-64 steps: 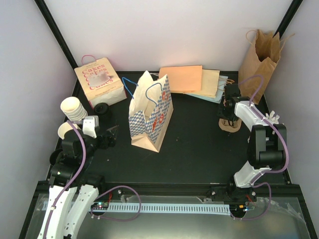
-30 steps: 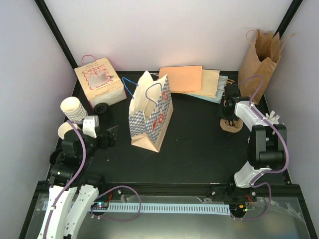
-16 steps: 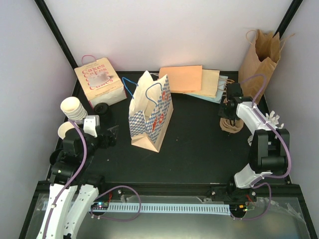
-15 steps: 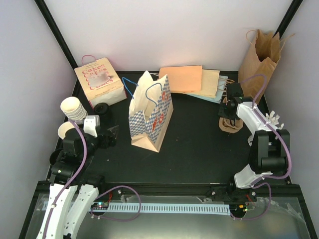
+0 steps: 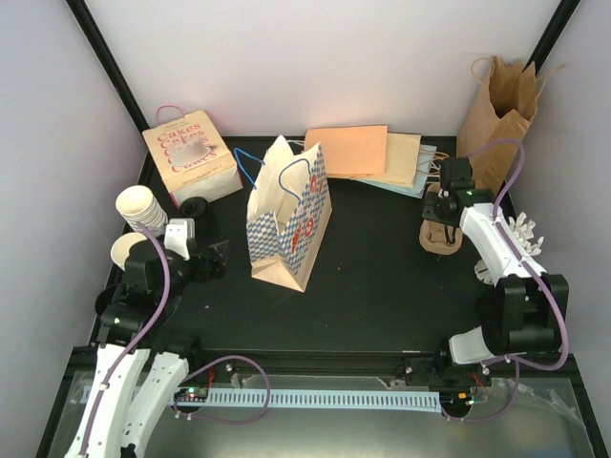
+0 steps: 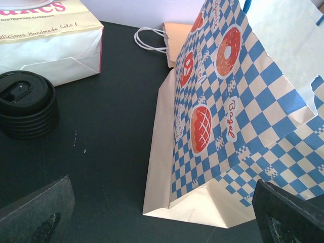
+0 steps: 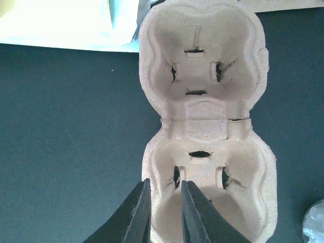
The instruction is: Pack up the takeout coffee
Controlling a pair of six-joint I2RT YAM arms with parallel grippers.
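At the far left of the desk (image 5: 372, 277) stands a stack of cream paper cups (image 5: 139, 207). A single cup (image 5: 122, 250) sits just in front of the stack, and the left arm hides part of it. Just to the right of the stack is a small pile of black lids (image 5: 196, 207), one on top of another, lying on the desk. Right behind the lids is a cake box (image 5: 191, 157) with pink letters.

The left hand (image 5: 212, 260) is well above the desk, near the lids. Its fingers are wide apart and it holds nothing. It faces the checked bag (image 5: 289, 215), which is white and blue with red bagel pictures. The bag stands up with its top open, in the middle of the desk.

Behind the checked bag, some flat paper bags (image 5: 363, 153), orange and tan, lie at the back of the desk.

Further right is a brown cup tray (image 7: 207, 126) with two round holders. The right hand (image 7: 164, 202) is above this tray and holds nothing. Its fingers are almost together, both above the tray. The tray is on the desk.

In the far right corner a tall brown bag (image 5: 496, 110) stands open. The cups and lids are well apart from the tray.
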